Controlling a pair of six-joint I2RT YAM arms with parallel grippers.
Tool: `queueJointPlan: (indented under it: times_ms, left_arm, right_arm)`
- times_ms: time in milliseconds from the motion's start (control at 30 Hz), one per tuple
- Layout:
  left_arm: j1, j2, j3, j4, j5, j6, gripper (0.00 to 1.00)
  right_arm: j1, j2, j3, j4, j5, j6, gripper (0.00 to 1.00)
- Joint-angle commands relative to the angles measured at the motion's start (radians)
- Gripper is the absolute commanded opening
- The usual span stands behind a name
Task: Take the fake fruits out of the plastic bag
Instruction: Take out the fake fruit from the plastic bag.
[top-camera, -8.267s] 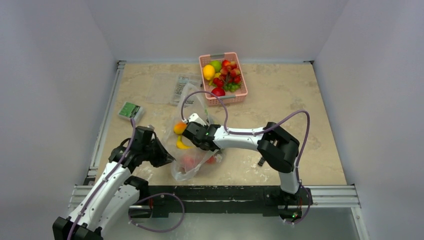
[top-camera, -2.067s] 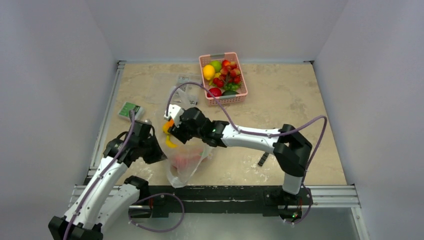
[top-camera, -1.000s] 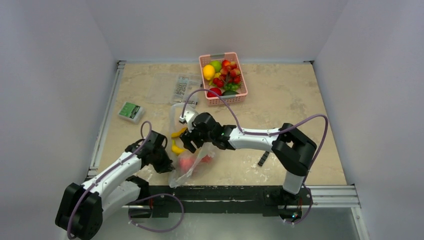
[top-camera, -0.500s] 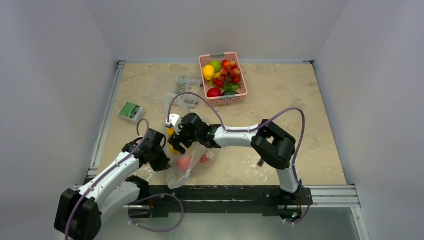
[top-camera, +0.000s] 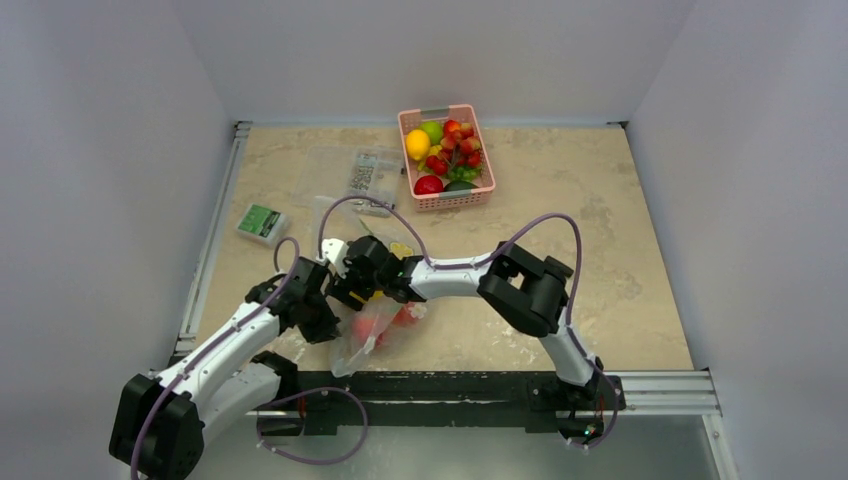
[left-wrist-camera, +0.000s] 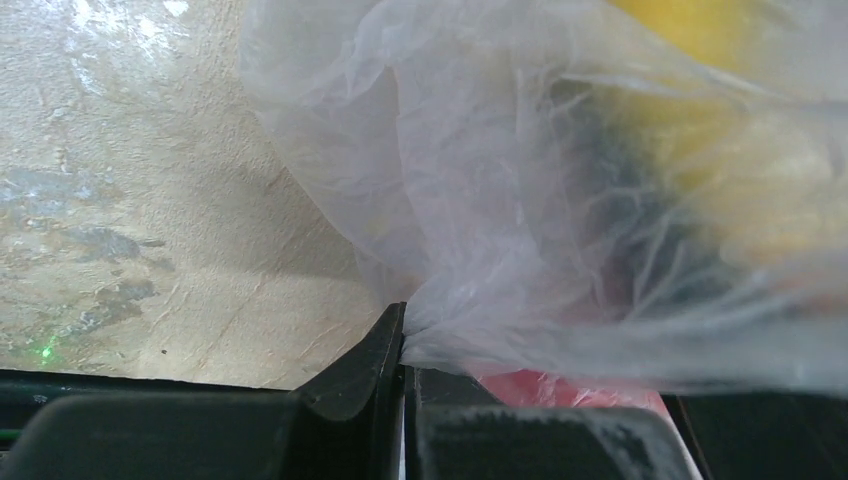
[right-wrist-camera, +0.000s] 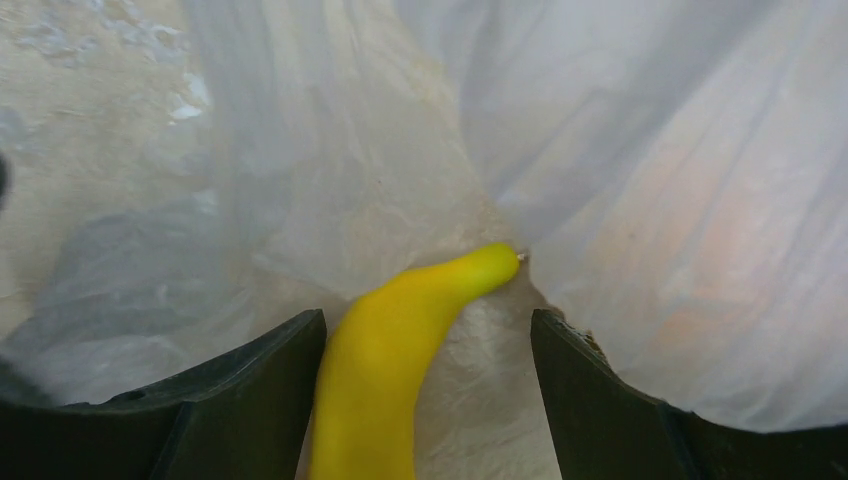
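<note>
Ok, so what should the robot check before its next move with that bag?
1. Bag held: the left pincer is shut on the plastic bag: ok.
2. Ready to grab: the right pincer is open: ok.
3. Something to grab: the banana lies between the right pincer's fingers, not squeezed yet: ok.
4. No bag plastic caught between those fingers and the banana: cannot tell.
5. Bag emptied: not ok, the red fruits are inside it.
</note>
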Motion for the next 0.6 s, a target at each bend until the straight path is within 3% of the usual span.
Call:
queueJointPlan:
  times_ms: [0, 100, 333, 567]
  left_arm:
    - [-0.002, -0.019, 0.049, -0.024, -0.025, 0.014, 0.0]
    - [-0.002, -0.032, 0.051, -0.031, -0.032, 0.012, 0.0]
    - [-0.002, -0.035, 0.043, -0.026, -0.033, 0.005, 0.0]
    - [-0.002, -0.041, 0.041, -0.042, -0.093, 0.009, 0.0]
  right_arm:
    - [0.015, 0.022, 0.05, -0.035, 0.085, -0.07, 0.75]
    - [0.015, 0.04, 0.056, -0.011, 0.116, -0.053, 0.71]
    - [0.016, 0.003, 0.063, -0.011, 0.135, -0.022, 0.36]
    - [0.014, -0.113, -0.054, 0.042, 0.125, 0.015, 0.05]
